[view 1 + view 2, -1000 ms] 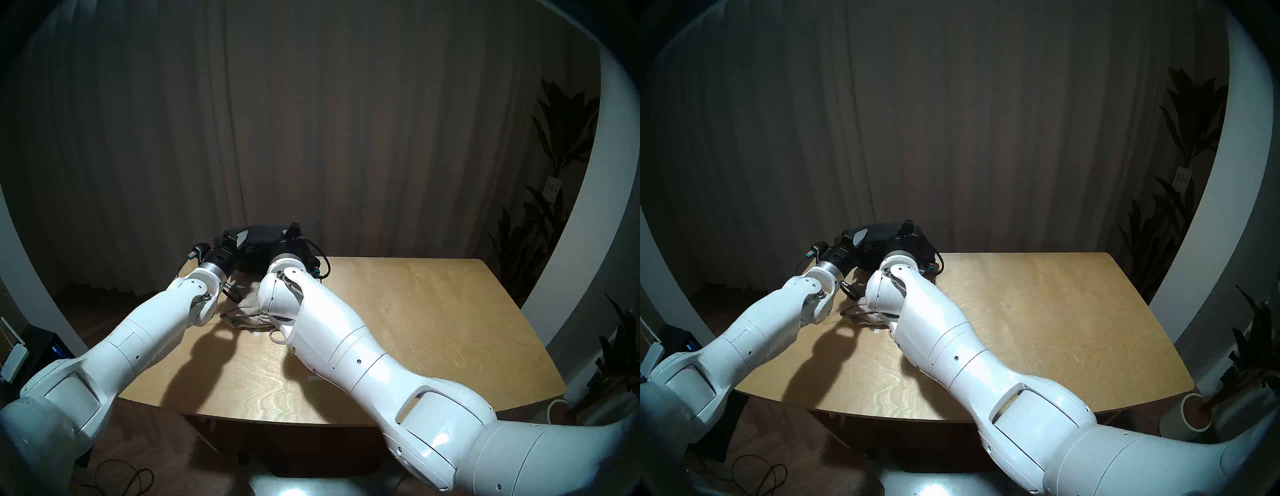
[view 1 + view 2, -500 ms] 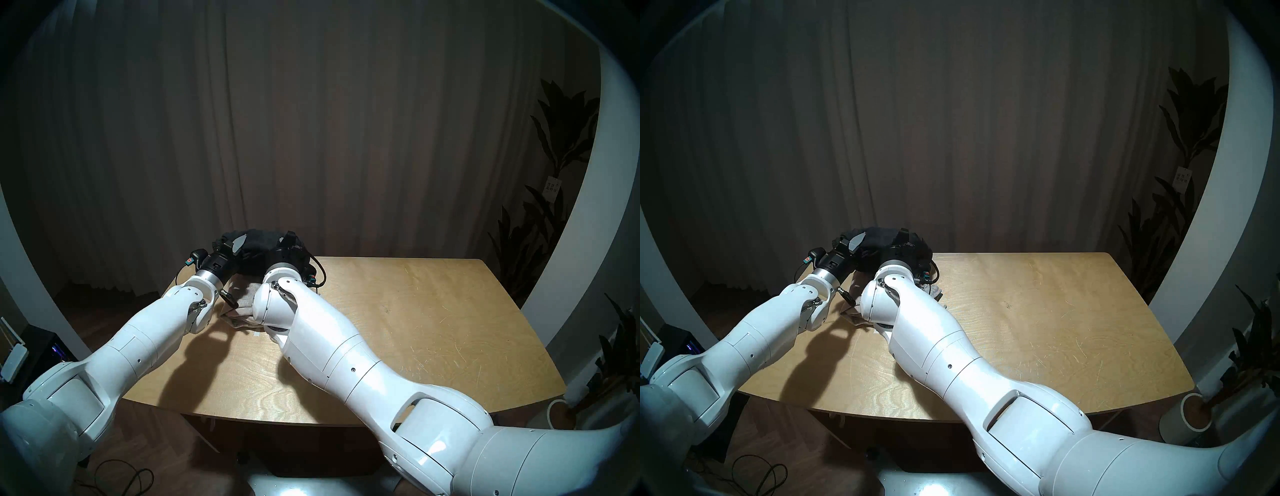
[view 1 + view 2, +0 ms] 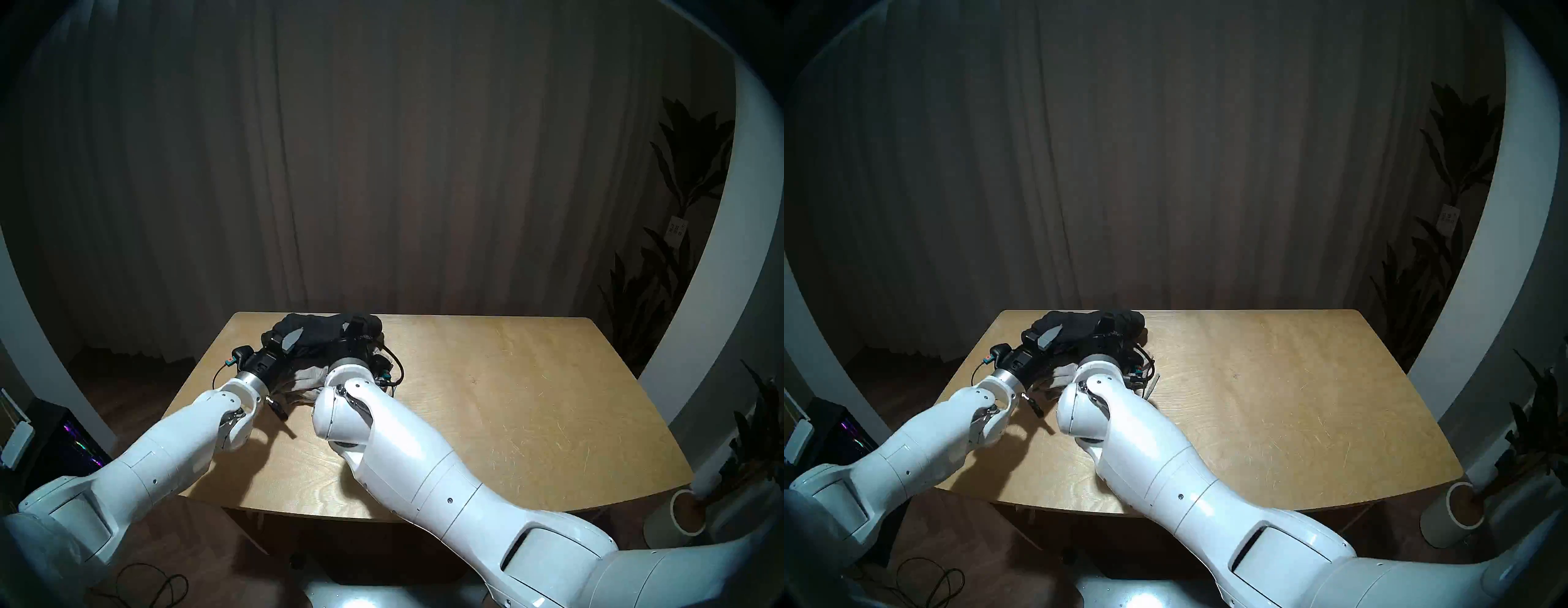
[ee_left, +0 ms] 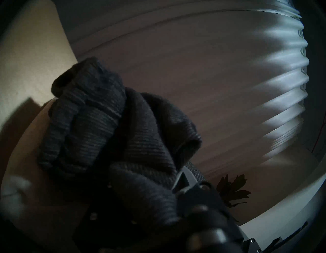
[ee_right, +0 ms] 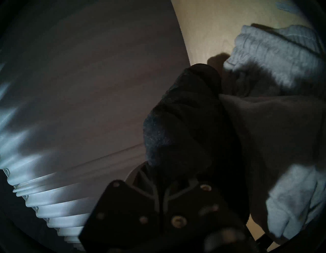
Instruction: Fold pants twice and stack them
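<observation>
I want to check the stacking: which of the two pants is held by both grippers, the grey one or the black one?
The black pants. Both grippers are shut on them, and they hang bunched above the grey pants, which lie on the table underneath.

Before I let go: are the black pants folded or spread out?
Folded: the black pants form a thick layered bundle above the grey pants.

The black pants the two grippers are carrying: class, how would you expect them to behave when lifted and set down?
The black pants are probably floppy: they sag in bunched folds between the left gripper and right gripper. They look light for their bulk, being soft ribbed knit. Set on the grey pants, they would likely slump, not roll.
</observation>
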Robot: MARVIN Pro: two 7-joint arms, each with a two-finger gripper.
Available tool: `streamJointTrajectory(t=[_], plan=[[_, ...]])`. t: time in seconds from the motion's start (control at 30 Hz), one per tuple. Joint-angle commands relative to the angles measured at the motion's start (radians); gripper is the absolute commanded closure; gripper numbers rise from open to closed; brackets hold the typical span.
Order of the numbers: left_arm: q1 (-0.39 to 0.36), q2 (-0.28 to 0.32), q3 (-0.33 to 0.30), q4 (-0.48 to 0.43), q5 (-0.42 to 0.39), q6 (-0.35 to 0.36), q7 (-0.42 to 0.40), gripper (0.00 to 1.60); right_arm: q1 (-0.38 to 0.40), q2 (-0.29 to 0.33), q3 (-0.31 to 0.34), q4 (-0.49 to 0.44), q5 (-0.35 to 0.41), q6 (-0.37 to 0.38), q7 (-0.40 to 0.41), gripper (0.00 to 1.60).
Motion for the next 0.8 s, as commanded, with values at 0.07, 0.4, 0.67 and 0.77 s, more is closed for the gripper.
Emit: streamJointTrajectory(t=[0.07,0.4,0.67,0.77], plan=[[0.037,0.035,0.005,-0.104,0.013,-0.068,0.073,1.60,-0.030,0.048,-0.041,-0.102,-0.034,-0.082,-0.085,1.60],[0.084,0.089,0.003,-0.239,0.015,-0.126,0.203,0.67,-0.006,0.037,-0.082,-0.104,-0.053,-0.217,-0.244,1.60],[0.113,0.116,0.001,-0.314,0.013,-0.164,0.290,0.00,-0.010,0.056,-0.101,-0.137,-0.057,-0.244,-0.296,1.60],[0.125,0.124,-0.002,-0.335,0.009,-0.174,0.309,0.00,-0.013,0.069,-0.105,-0.157,-0.057,-0.249,-0.314,1.60]])
